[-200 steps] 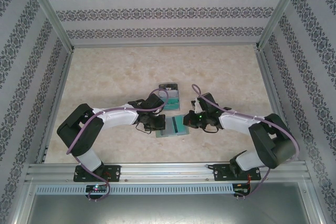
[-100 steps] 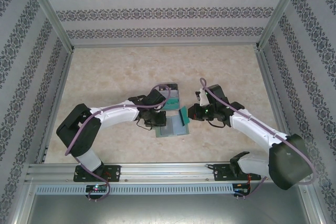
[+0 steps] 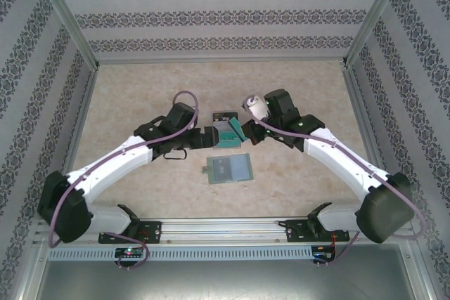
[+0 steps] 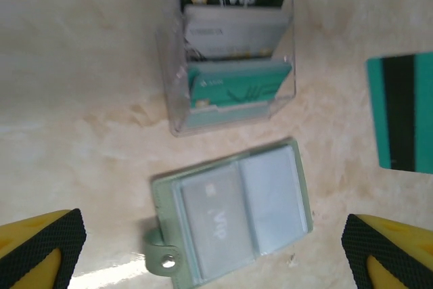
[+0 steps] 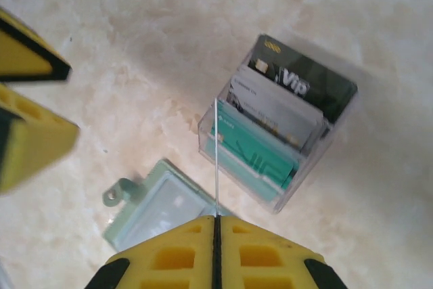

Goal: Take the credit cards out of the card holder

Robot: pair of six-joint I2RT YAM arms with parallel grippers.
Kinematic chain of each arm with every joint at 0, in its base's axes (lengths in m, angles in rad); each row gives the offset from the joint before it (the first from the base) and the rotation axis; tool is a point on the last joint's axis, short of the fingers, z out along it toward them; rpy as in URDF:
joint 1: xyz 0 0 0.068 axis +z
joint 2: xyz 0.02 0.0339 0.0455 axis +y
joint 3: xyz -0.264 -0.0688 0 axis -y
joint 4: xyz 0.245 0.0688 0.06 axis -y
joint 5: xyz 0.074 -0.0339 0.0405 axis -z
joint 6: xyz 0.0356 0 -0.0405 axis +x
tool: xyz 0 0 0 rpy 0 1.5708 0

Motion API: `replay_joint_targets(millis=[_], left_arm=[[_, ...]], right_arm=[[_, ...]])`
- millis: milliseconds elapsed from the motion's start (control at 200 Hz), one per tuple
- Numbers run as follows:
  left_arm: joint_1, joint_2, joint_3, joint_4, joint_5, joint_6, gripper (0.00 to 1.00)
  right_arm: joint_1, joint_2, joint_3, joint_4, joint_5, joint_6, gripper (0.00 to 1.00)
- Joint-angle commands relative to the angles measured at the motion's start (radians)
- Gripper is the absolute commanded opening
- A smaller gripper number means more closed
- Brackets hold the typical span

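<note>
"Vip" on grey card [image 4: 210,211] in card holder [image 4: 162,259]; left tool [image 4: 213,241] apart, right tool [image 5: 216,225] clamped on teal card [image 4: 400,113].

The card holder [image 3: 228,168] lies open on the tabletop, about midway across and closer to the near edge. The clear card box [image 4: 169,93] is right behind it, with three credit cards [image 4: 233,32] stepped inside. A fourth credit card [image 4: 400,113] is up off the tabletop in the right gripper [image 5: 216,220], just right of the box.

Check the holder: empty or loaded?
Not empty: holder lies spread open, a grey Vip card in one sleeve; the other looks empty.
</note>
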Motion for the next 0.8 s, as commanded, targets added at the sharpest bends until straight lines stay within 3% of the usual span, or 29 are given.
replay_joint_targets(millis=[0,210,370,794], left_arm=[[0.03,-0.093,-0.051,-0.051,-0.111,-0.005,1.0],[0.065,-0.246,-0.124,-0.062,-0.167,-0.007,1.0],[0.072,-0.298,-0.155,-0.09,-0.192,-0.025,0.99],[0.081,-0.324,-0.195,-0.1,-0.193,-0.041,1.0]], right_arm=[[0.023,0.068,0.088,-0.048,0.034,-0.287,0.0],[0.07,0.218,0.234,-0.139,0.089,-0.577,0.0],[0.111,0.286,0.251,-0.14,0.17,-0.738,0.0],[0.149,0.387,0.26,-0.128,0.24,-0.838,0.0]])
